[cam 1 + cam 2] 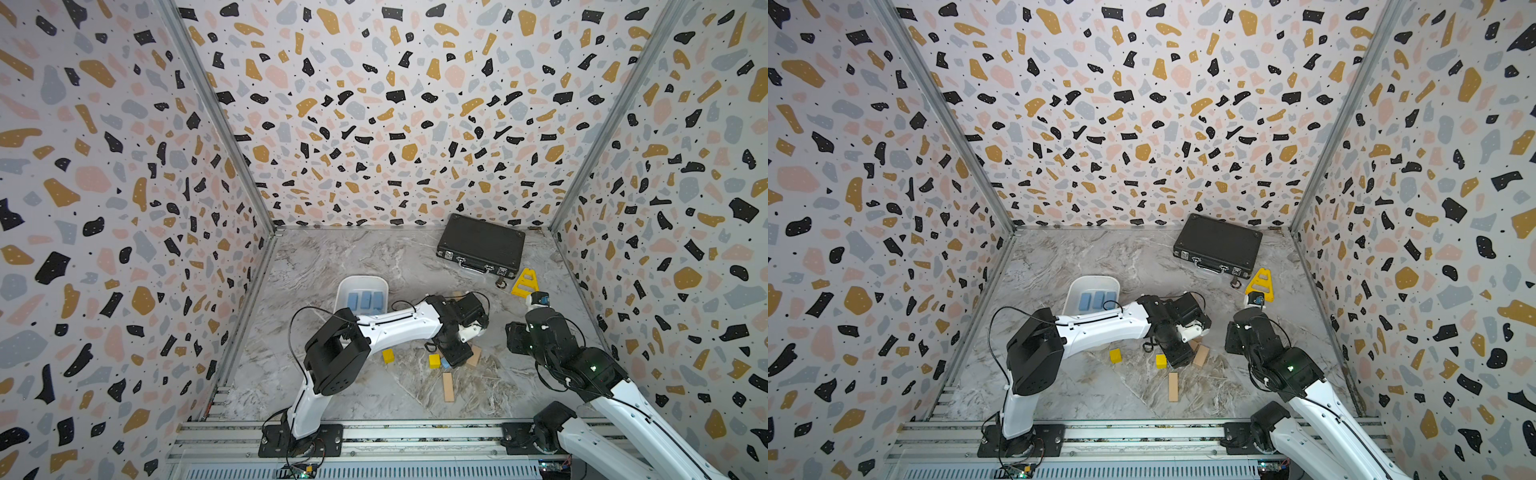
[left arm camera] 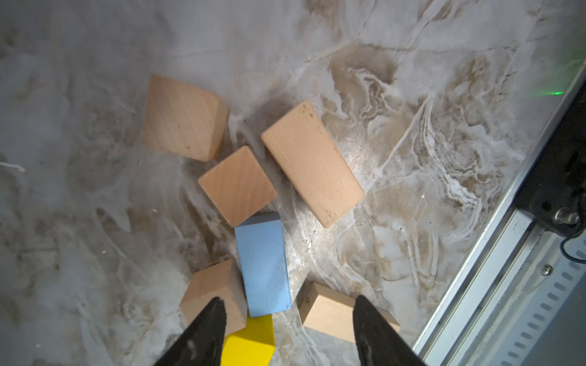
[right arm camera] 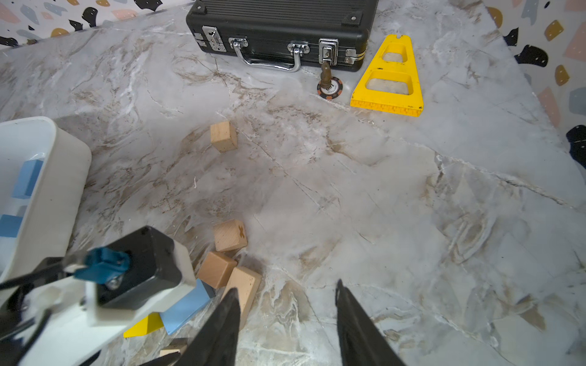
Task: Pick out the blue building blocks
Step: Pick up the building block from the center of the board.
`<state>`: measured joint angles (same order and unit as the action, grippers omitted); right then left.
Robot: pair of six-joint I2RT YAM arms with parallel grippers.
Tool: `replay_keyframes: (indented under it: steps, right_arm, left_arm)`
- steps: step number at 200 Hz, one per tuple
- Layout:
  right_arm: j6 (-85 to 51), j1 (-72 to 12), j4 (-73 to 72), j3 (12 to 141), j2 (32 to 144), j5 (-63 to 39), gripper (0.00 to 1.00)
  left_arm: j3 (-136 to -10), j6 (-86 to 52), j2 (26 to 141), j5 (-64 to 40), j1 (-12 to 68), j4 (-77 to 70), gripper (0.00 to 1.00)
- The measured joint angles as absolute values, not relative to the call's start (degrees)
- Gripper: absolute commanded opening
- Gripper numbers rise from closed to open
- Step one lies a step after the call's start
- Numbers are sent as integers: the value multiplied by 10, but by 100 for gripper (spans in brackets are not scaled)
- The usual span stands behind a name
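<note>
Black fingers of the left gripper (image 2: 287,298) fill the near edge of its wrist view. They are spread apart and grasp nothing, with one finger on either side of the near end of a blue block (image 2: 264,269), and neither touches it. The right gripper (image 3: 287,285) is also released, and only bare marble shows between its fingers. The marble table (image 1: 332,257) carries a shut black case (image 1: 480,243) at the back right. A white tub (image 1: 361,279) beside the left arm's forearm holds at least three blue blocks (image 1: 365,301) lying side by side. A yellow triangular tool (image 1: 525,283) lies in front of the case. The lone blue block lies flat on the table in a cluster of tan wooden blocks. Its far end touches a wooden cube (image 2: 237,185), another wooden cube (image 2: 212,285) lies against its side, and a yellow cube (image 2: 249,345) touches its near end. A second yellow cube (image 1: 388,355) stands apart, towards the left arm.
</note>
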<state>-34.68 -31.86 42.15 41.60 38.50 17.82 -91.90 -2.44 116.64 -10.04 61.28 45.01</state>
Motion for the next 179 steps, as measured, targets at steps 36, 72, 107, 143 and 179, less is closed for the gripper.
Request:
replay_keyframes:
  steps: [36,72,107,143,179]
  right_arm:
    - [-347,-318,425,416,383,178,51]
    - [-347,-318,425,416,382,178,51]
    - [-347,-318,425,416,382,178,51]
    - [-347,-318,425,416,382,179,51]
    - [-350,-318,431,416,381,189,50]
  left_arm:
    - [-929,-29,1187,-102,613,458,64]
    - [-938,-32,1193,-99,613,460,64]
    - [-945,-33,1197,-97,613,464,64]
    - [-958,-37,1197,-100,613,470,64]
    - [-963,-40,1197,-108,614,471,64]
